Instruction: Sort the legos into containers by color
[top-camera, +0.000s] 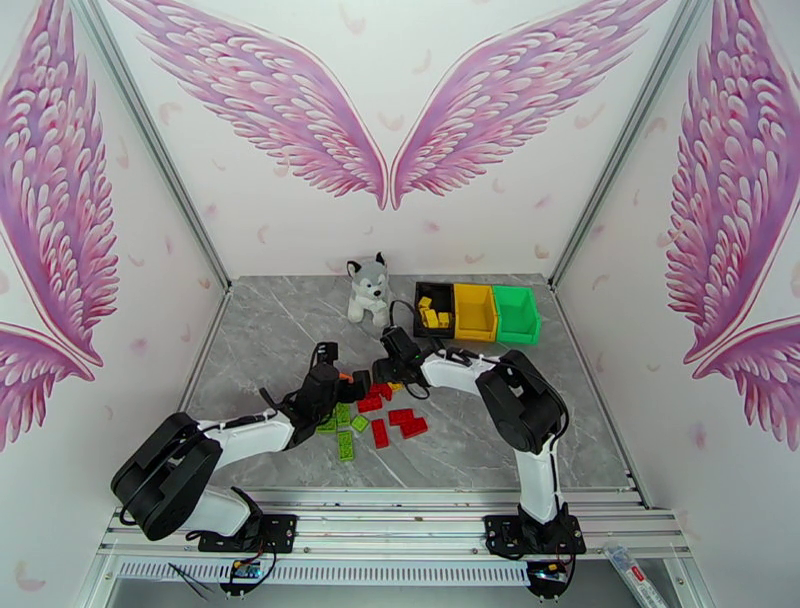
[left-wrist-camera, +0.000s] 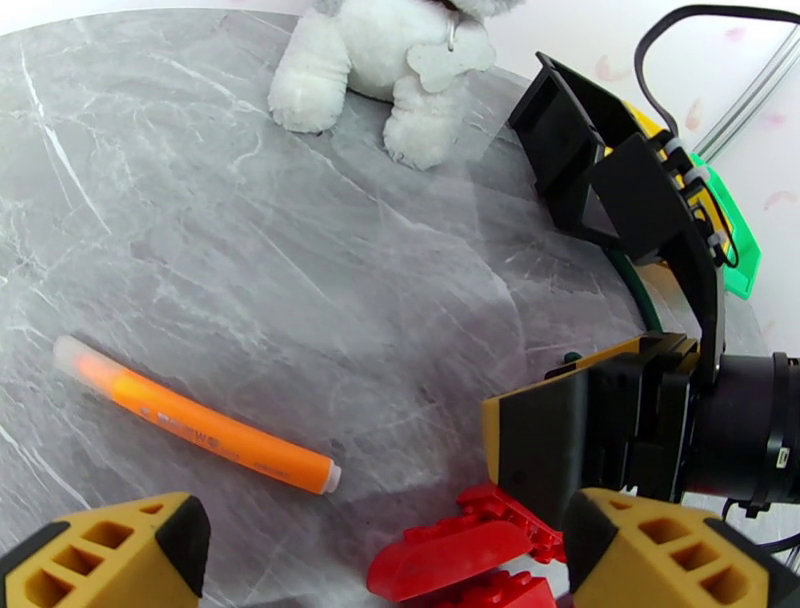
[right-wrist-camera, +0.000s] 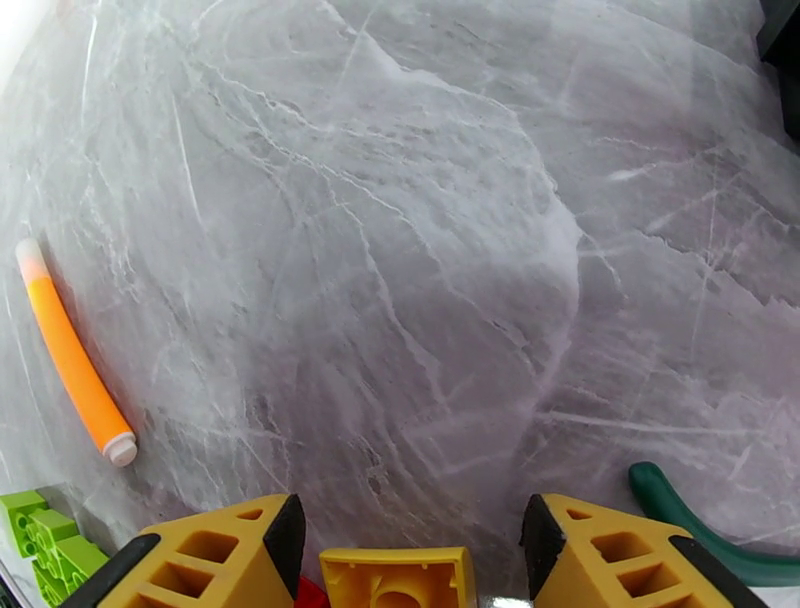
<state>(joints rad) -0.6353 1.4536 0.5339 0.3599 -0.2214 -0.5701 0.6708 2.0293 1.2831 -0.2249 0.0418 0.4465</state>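
Observation:
Red legos (top-camera: 405, 420) and lime green legos (top-camera: 345, 445) lie scattered at the table's centre. The black container (top-camera: 418, 300) holds yellow legos; the yellow container (top-camera: 474, 312) and green container (top-camera: 515, 314) adjoin it. My right gripper (top-camera: 392, 378) is low over the pile. In its wrist view, the right gripper (right-wrist-camera: 410, 560) straddles a yellow lego (right-wrist-camera: 395, 578), with a small gap on each side. My left gripper (left-wrist-camera: 390, 560) stands open, a red lego (left-wrist-camera: 450, 550) lying between its fingers. The left gripper (top-camera: 352, 383) is just left of the right one.
A thin orange stick (left-wrist-camera: 200, 430) lies on the marble left of the pile. A husky plush (top-camera: 367, 288) sits at the back, beside the bins. A green pliers handle (right-wrist-camera: 700, 530) curves near my right fingers. Green bricks (right-wrist-camera: 40, 540) lie to their left.

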